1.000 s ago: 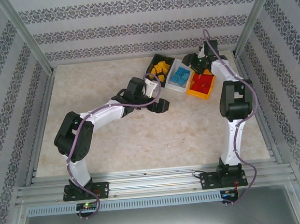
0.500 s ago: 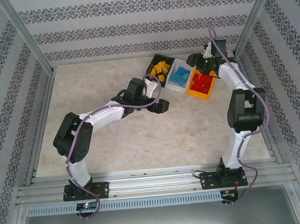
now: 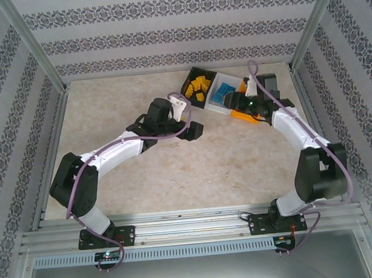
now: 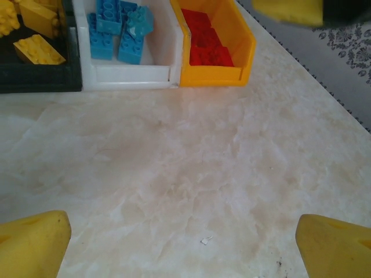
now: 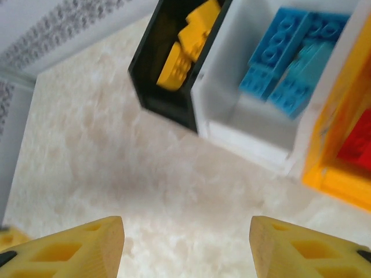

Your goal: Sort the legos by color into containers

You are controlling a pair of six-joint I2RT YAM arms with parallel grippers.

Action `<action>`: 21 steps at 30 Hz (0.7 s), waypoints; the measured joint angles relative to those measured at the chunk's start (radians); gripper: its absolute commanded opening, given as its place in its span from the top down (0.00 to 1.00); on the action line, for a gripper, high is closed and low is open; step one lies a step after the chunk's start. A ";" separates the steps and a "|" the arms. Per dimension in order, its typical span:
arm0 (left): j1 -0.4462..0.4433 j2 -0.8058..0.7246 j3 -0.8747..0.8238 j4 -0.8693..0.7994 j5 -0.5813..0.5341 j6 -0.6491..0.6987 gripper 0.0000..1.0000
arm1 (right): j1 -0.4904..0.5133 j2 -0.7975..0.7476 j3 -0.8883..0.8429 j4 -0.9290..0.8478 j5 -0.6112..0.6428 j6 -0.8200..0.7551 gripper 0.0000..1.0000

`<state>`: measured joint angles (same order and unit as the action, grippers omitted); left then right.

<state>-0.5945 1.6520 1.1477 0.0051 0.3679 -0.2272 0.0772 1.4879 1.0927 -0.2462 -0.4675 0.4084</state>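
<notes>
A: What has changed since a second ago?

B: Mostly the right arm. It stood tall by the far corner with its right pincer over the orange bin. Now its elbow has swung low to the right and the pincer has come back toward the near front edge of the bins, over the seam of the white and orange ones. The left arm has drawn back a little, its elbow lower, and the left pincer has barely shifted.

A: And the pincers?

B: The left one is spread wide over bare desk just in front of the bins. The right one is partly apart, with nothing between its fingers.

A: Count things for me.

B: Two arms and three bins joined in a row: black bin, white bin and orange bin. The yellow bricks lie in the black one, several, but I cannot fix the number. The blue bricks lie in the white one, four or five. The red bricks lie in the orange one, run together, so I cannot count them.
</notes>
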 measured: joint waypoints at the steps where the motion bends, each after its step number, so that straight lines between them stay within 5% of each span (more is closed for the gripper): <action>1: 0.000 -0.007 -0.013 0.004 -0.007 -0.006 0.00 | 0.003 -0.030 -0.031 0.000 0.003 -0.018 0.38; 13: 0.000 -0.192 -0.227 0.076 -0.190 -0.034 0.00 | -0.070 -0.413 -0.258 0.003 0.145 -0.237 0.25; 21: 0.047 -0.375 -0.323 0.066 -0.432 0.029 0.00 | -0.164 -0.460 -0.341 0.028 0.237 -0.214 0.22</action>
<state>-0.5480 1.2766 0.8246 0.0715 -0.0639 -0.1978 -0.0864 1.0279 0.7517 -0.2184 -0.2302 0.1940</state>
